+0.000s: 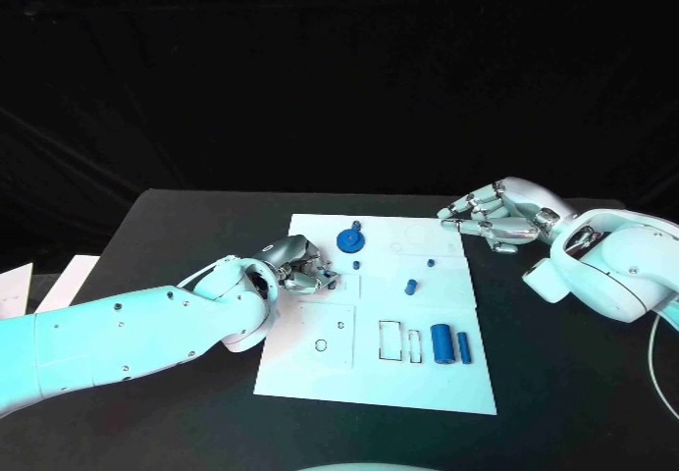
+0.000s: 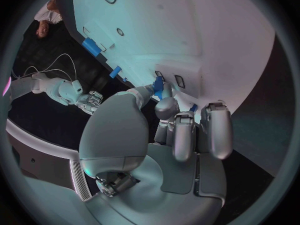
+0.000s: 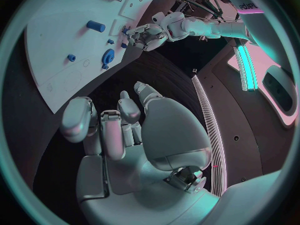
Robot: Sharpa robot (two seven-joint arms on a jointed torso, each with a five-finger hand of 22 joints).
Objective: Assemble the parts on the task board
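The left hand [image 1: 297, 267] sits over the left edge of the white board [image 1: 425, 388], fingers curled around a small blue piece [image 2: 158, 86] pinched at their tips. The left wrist view shows this piece between the fingers, just above two small slots in the board; the head view shows part of it at the fingertips. Its long axis seems to run roughly upright, though that is hard to judge. The right hand [image 1: 496, 218] hovers off the board's far right corner, fingers loosely curled and empty, well apart from the loose pieces. The left hand is plainly nearer the slots.
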